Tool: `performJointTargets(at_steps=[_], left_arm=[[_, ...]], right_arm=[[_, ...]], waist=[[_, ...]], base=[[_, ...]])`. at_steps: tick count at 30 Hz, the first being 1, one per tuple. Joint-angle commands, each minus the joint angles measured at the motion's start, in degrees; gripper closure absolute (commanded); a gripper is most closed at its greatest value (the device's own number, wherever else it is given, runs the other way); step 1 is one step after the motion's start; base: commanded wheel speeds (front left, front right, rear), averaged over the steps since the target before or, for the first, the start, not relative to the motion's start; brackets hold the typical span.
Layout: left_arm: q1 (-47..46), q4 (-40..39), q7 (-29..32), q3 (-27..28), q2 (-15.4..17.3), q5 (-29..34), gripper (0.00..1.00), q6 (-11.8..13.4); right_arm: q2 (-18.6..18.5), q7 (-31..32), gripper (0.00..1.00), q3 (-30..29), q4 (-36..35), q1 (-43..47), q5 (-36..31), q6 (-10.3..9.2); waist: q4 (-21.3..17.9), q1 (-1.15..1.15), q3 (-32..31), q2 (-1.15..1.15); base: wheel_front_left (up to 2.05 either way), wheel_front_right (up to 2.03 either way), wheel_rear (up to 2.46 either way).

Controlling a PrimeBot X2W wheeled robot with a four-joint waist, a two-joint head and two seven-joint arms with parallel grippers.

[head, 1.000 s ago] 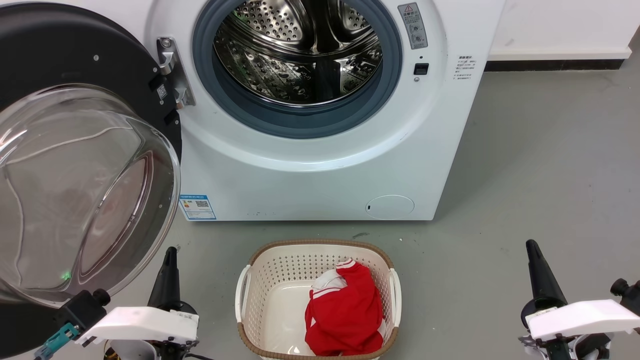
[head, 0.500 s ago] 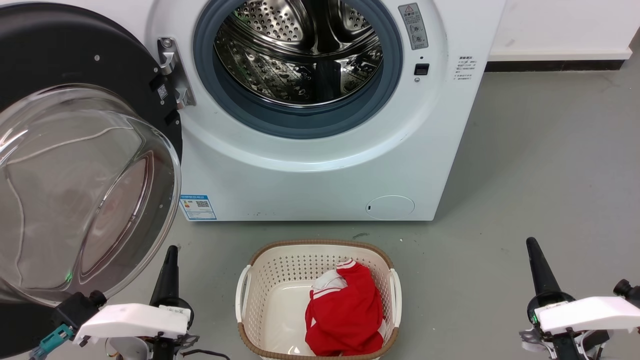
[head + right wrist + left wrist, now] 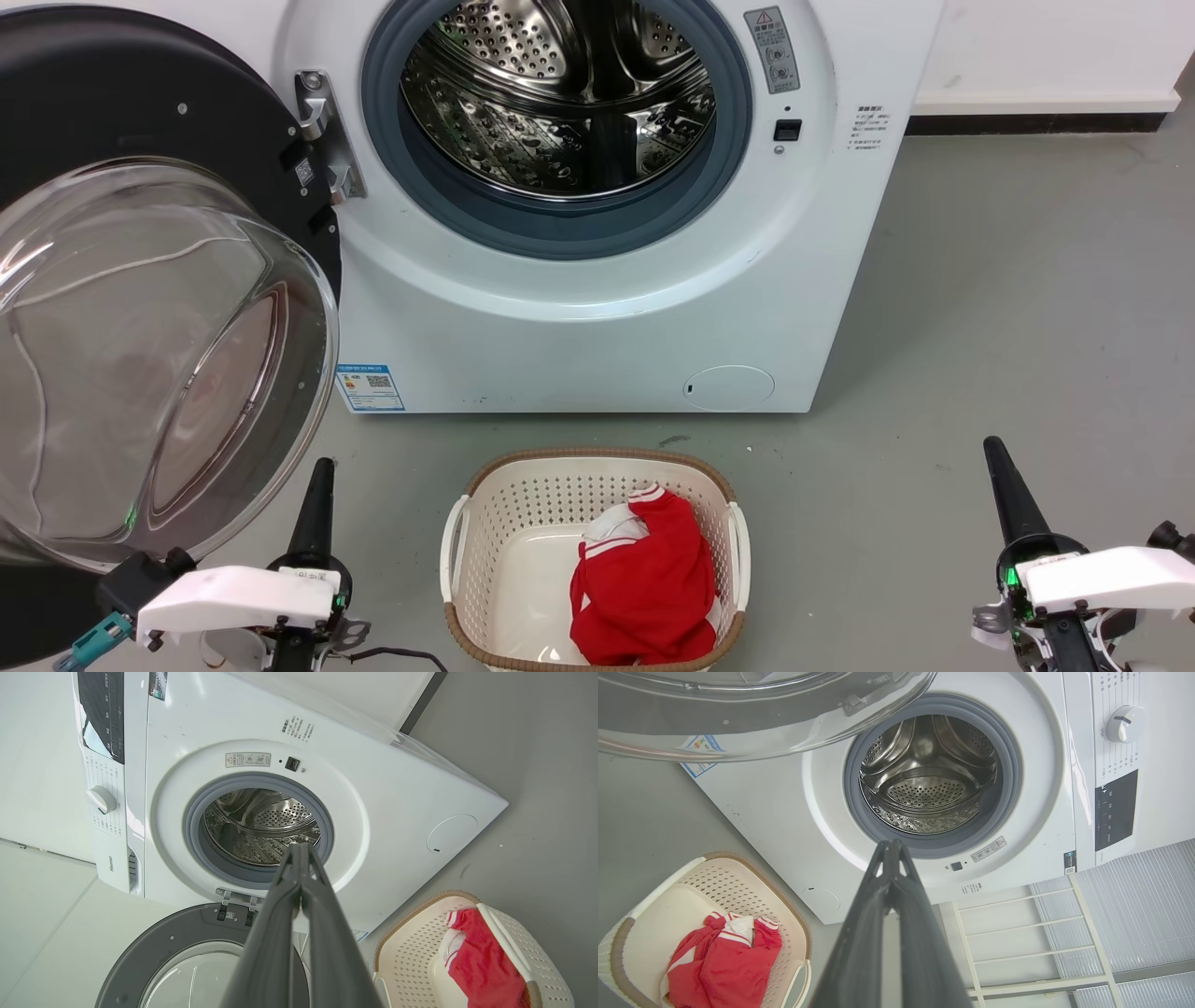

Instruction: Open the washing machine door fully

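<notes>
We count one washing machine (image 3: 597, 317), one washing machine door (image 3: 140, 103), one basket (image 3: 597, 456) holding one red garment (image 3: 644, 588), and two grippers. The door hangs swung wide on its hinge (image 3: 322, 131) at our left of the opening. Its glass bowl (image 3: 112, 373) faces us and the steel drum (image 3: 523, 93) is uncovered. The left gripper (image 3: 322, 471) and right gripper (image 3: 993, 450) each press their fingers together on nothing, flanking the basket. Since a second ago their pale housings (image 3: 238, 597) have turned slightly, while door and basket stay put. The floor (image 3: 1008, 308) is grey, the wall (image 3: 1046, 47) white.
</notes>
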Motion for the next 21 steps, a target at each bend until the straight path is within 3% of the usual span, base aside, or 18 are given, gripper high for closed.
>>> performJointTargets(at_steps=[1,21], left_arm=[[-1.4,-0.22,0.41,0.14,0.09,-1.61,1.0,-0.41],[-1.98,0.84,3.15,0.7,0.08,-12.67,1.0,-0.93]], right_arm=[[-0.32,0.46,1.0,-0.16,-0.06,-1.08,1.64,-0.01],[-0.22,2.87,1.0,-0.91,1.12,-2.14,12.17,-0.01]], waist=[[0.01,0.0,-0.01,0.0],[0.1,0.0,-0.11,0.0]], base=[[0.0,0.0,0.0],[0.0,0.0,0.0]])
